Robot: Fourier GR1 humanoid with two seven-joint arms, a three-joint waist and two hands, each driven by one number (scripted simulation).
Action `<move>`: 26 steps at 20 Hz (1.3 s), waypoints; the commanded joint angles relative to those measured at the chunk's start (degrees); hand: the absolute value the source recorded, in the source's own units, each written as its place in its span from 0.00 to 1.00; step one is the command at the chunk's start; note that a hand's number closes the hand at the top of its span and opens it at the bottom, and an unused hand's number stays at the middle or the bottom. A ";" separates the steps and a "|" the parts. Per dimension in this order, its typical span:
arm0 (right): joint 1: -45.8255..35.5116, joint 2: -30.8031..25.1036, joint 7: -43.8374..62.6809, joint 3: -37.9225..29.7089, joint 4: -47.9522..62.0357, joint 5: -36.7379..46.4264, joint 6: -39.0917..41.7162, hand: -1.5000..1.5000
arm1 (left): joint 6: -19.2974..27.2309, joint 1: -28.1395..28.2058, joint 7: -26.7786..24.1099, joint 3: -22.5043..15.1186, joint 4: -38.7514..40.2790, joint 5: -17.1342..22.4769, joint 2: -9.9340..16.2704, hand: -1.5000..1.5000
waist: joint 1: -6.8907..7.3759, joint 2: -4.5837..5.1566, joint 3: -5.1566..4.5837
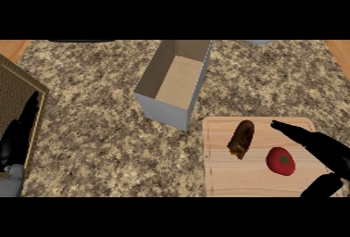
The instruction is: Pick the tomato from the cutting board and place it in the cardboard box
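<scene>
The tomato (pixel 281 161) lies on the cutting board (pixel 226 178) — long axis roughly upright, stem facing up — near the right hand's (pixel 327 150) spread fingers, untouched.

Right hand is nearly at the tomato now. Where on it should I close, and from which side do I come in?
Close across the tomato's round middle, coming from its right, where the right hand already sits open. It lies near the cutting board's right side, and the brown vegetable is on its left, so a right-side approach likely avoids bumping that.
</scene>
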 commanded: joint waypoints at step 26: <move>-4.25 12.35 2.74 1.04 6.28 22.90 -18.04 1.00 | -3.79 -1.50 -1.67 5.16 1.07 -3.84 -2.10 0.50 | 0.04 0.03 0.00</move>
